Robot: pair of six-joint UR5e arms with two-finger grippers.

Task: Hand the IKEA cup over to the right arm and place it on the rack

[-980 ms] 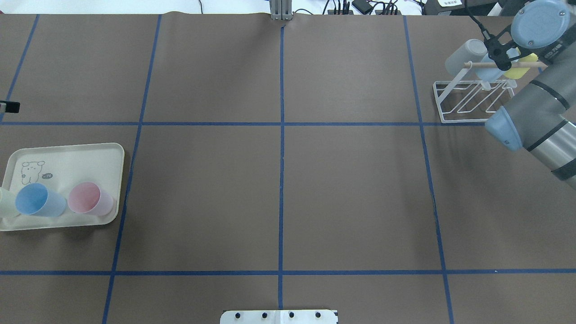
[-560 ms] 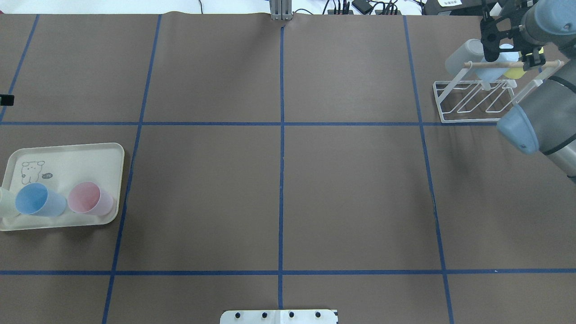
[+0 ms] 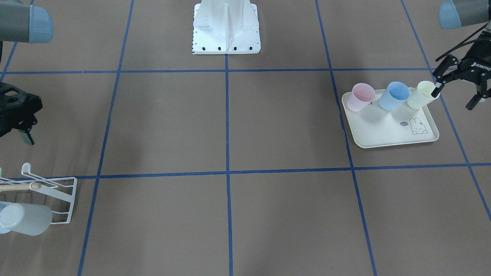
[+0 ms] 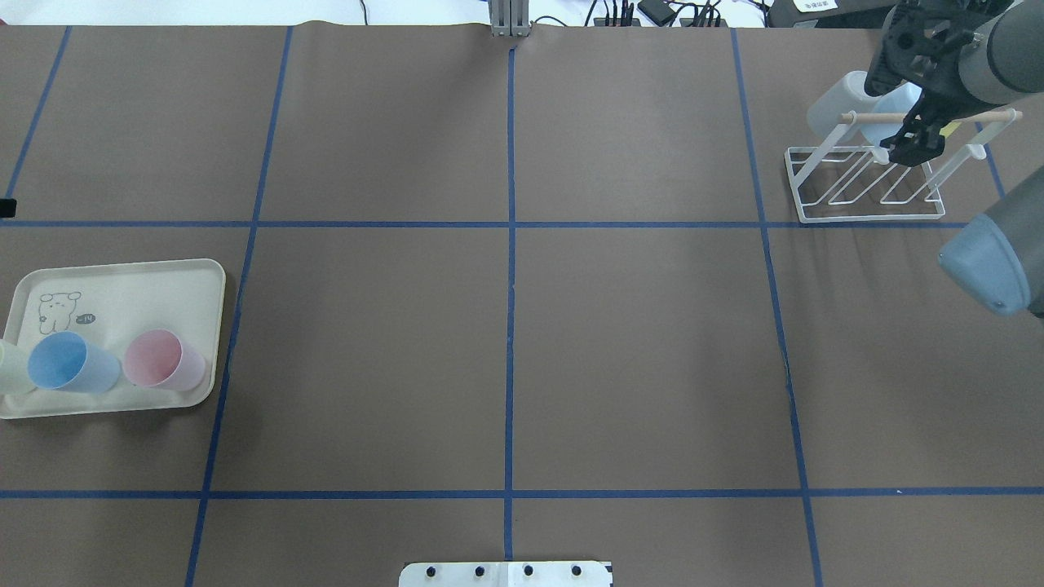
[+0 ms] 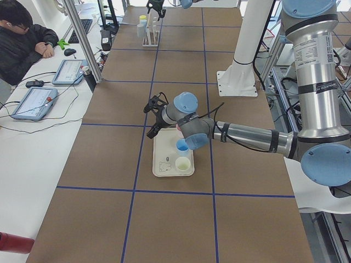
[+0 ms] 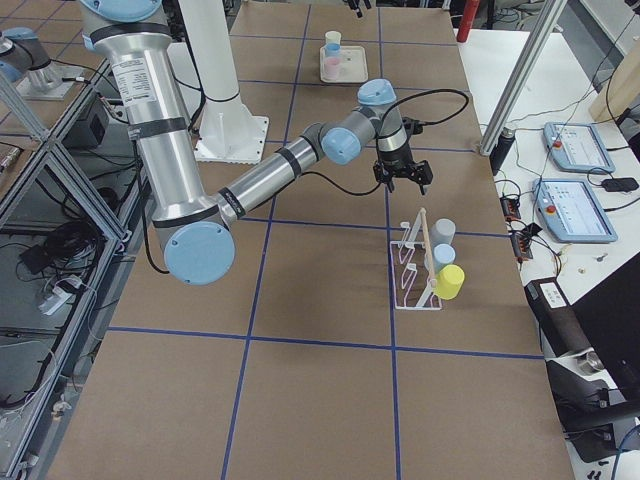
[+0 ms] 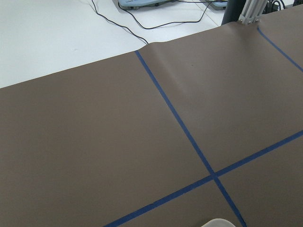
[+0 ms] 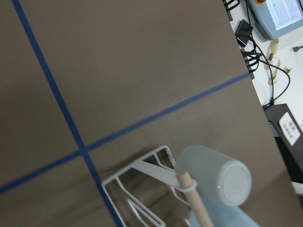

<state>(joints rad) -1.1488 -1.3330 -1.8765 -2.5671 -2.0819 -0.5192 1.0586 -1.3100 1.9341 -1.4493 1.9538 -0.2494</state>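
Three upright cups stand in a row along the robot-side edge of the tray [image 4: 130, 277] at the left end of the bench [image 4: 636, 350]: cream cup [image 3: 422, 95], blue cup [image 4: 69, 363], pink cup [image 4: 163, 359]. Nothing shows inside any of them.

The left pincer [image 3: 454, 97] hangs high above the bench, clear of the cream cup, with its fingers spread. Both fingertips are well above the rim. That cup is probably the one to move next.

It looks like thin moulded plastic, so light and fairly stiff. The wall is smooth and tapered and could slide out of a loose grip. A sensible hold is across the rim, one finger inside and one outside. Or clamp around the upper wall, leaving the base end free for the other arm to take.

At the far right, the rack [image 8: 151, 171] already carries three cups beyond its wooden dowel [image 4: 869, 117]: a grey cup [image 6: 443, 235], a pale blue cup [image 6: 438, 258] and a yellow cup [image 6: 449, 282]. They lie tipped over with their bases outward. The prongs on the nearer side are bare. The right pincer [image 6: 405, 185] hangs just beside the rack, fingers apart, holding nothing.
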